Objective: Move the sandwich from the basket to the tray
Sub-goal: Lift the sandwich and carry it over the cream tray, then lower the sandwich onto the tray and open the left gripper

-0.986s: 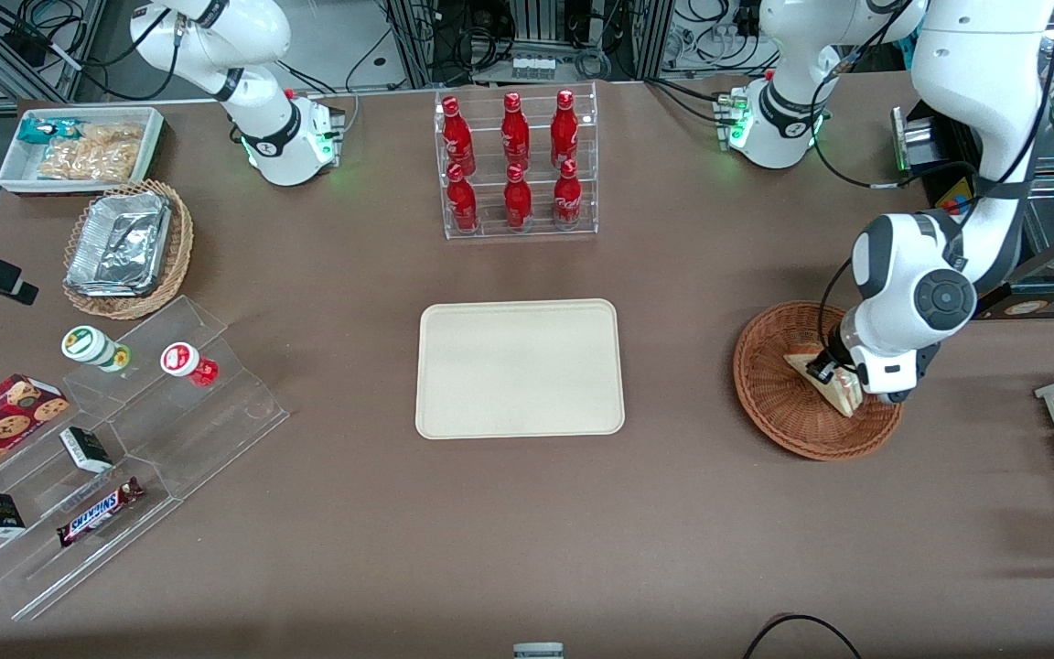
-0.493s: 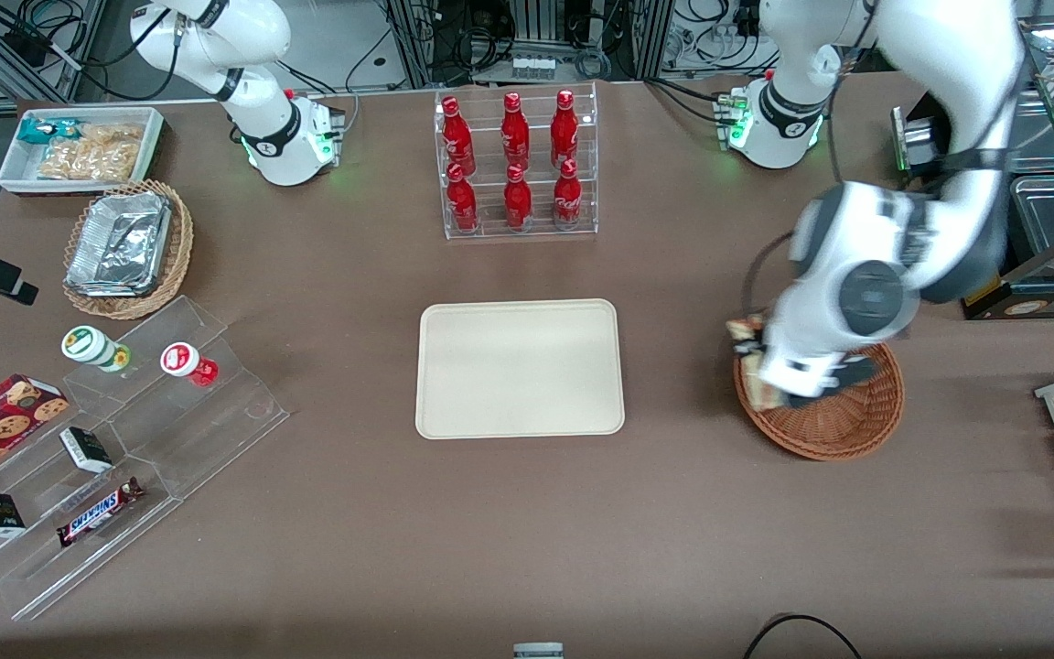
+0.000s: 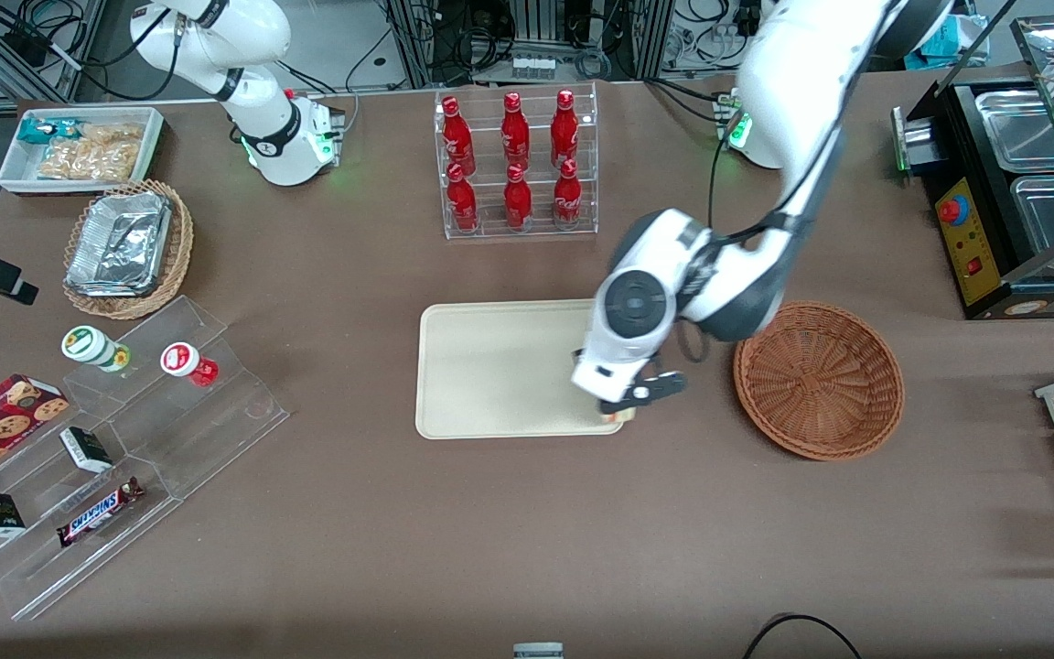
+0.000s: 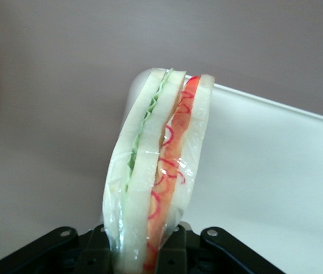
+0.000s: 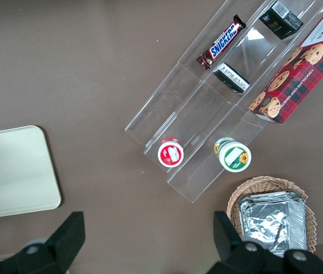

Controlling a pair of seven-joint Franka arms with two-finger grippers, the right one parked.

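I see the gripper (image 3: 620, 403) above the tray (image 3: 490, 366) corner nearest the basket (image 3: 818, 379), its fingers (image 4: 170, 251) clamped on the wrapped sandwich (image 4: 158, 171), held over the bench (image 3: 490, 549).

Bright, even overhead light fills the front view. The table (image 3: 307, 513) is matte and free of glare, darkening along the frame's lower edge. A faint, soft shadow lies under the gripper (image 3: 623, 403), which hangs over the tray (image 3: 490, 366) at its rim. In the wrist view the clamped sandwich (image 4: 155, 171) is sharp and its wrap glints, while the tray looks washed out and the table blurred.
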